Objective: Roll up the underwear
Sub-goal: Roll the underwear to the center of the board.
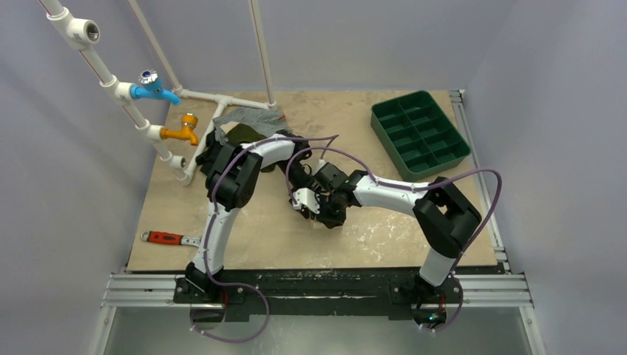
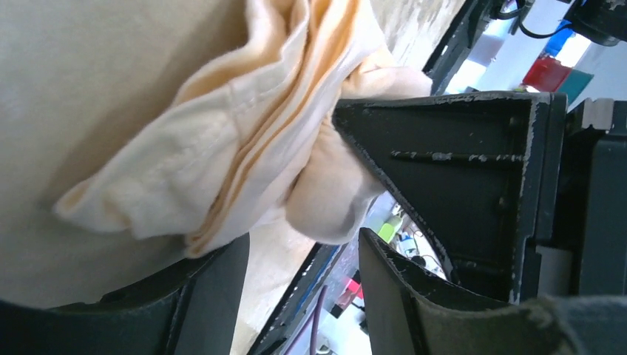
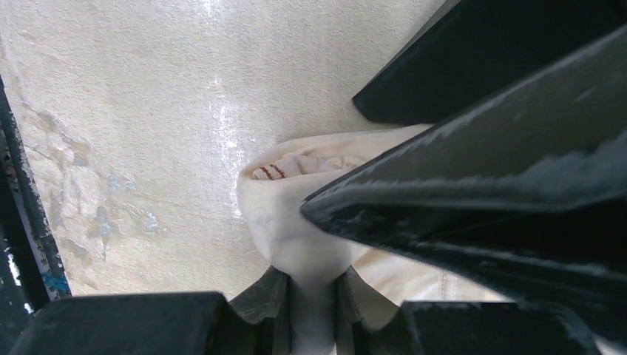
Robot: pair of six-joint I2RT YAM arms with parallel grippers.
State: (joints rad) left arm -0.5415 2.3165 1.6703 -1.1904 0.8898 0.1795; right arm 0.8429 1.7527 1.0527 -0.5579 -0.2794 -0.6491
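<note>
Right gripper (image 3: 314, 299): jaws narrow, pinching a fold of the underwear (image 3: 285, 222). Left gripper (image 2: 302, 240): jaws apart, gripping nothing; a lobe of cloth sits just off its tips. The garment lies bunched, apparently part-rolled, on the table (image 1: 370, 237) between both arms. Recommendation: hold the right pinch firm, set the left on the loose edge, tuck tightly and avoid dragging.

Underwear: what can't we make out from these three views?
- Left wrist: underwear runs off the top edge; a black finger covers part of it.
- Right wrist: a blurred dark finger hides most of it.
- Top external: both wrists cover it, so roll progress is unreadable.
</note>
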